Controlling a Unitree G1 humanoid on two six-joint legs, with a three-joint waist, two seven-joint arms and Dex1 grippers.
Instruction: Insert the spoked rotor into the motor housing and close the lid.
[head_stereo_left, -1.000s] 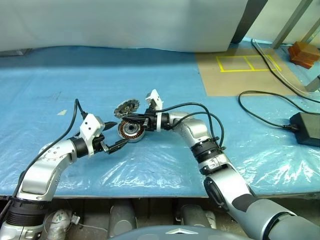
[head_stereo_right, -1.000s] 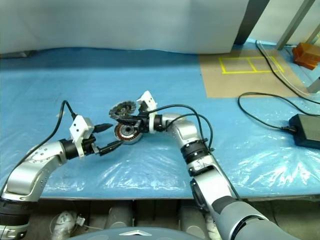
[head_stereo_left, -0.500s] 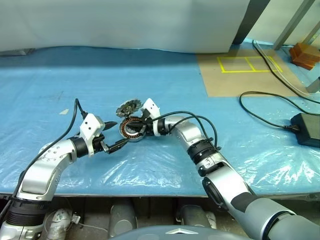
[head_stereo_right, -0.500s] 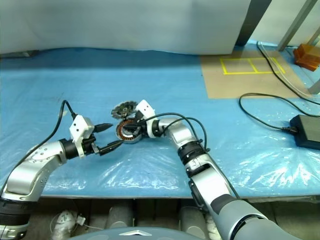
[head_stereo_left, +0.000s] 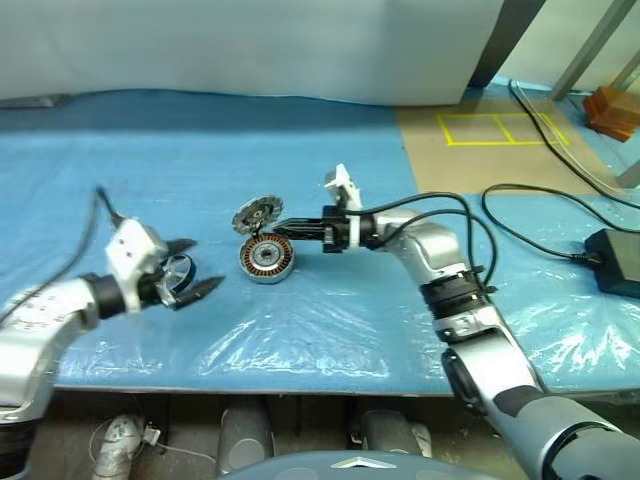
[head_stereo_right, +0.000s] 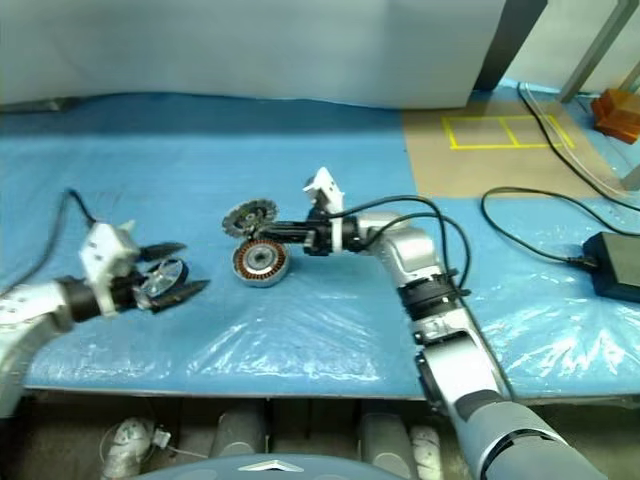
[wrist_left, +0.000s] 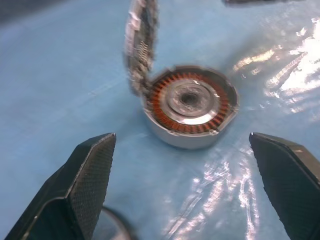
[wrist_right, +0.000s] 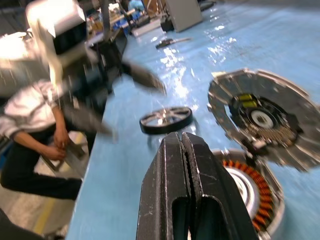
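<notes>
Blue sheeting (head_stereo_left: 330, 330) covers your table. From the head, the housing (head_stereo_left: 266, 258) sits mid-surface, lid (head_stereo_left: 256, 213) raised behind it; your right gripper (head_stereo_left: 283, 229), pinched shut, hovers just beside. The left wrist shows the left gripper (wrist_left: 185, 185) spread wide, housing beyond. The right wrist shows the rotor (wrist_right: 165, 119) lying apart.

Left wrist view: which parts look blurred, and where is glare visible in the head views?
Left wrist view: the lid is smeared, the motor housing soft, the fingers sharp. Left eye view: glare on the plastic sheet in front of the housing.
</notes>
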